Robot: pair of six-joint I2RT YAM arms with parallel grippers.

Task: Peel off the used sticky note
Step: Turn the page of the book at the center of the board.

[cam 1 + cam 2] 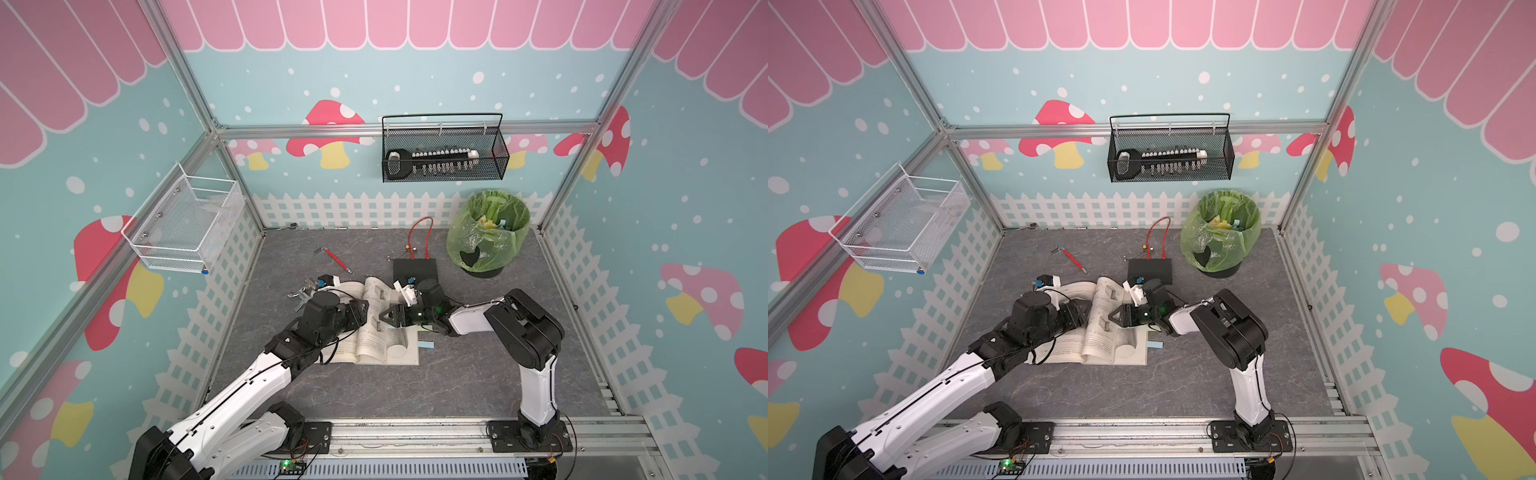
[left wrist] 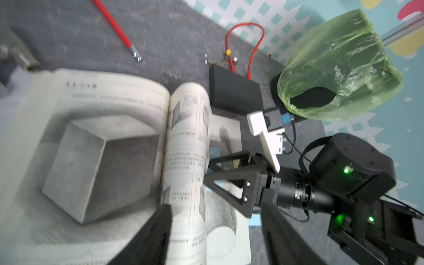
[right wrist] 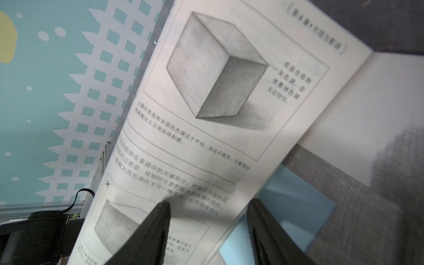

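A: Well, what is there, biggest first?

B: A matte grey tabletop [image 1: 457, 386], veined like stone. At its centre lies an open book [image 1: 370, 345] of smooth off-white paper printed with shaded pencil cubes, one leaf curling upward. At 1 o'clock stands a round bin [image 1: 488, 232] lined with crinkled, translucent green plastic. A flat matte black box [image 1: 415, 270] sits at the book's 1 o'clock.

A: And the tools?

B: Both are black and finely ridged. The left tool [image 2: 215, 218] has its jaws parted and grips nothing. The right tool [image 3: 207, 204] is also parted, with the raised leaf's edge between its jaws. I cannot tell whether they touch it.

A: The sticky note?

B: The sticky note [image 3: 296, 199] is pale blue, smooth and square-cornered. It lies flat under the raised leaf and juts past the book's 3 o'clock edge.
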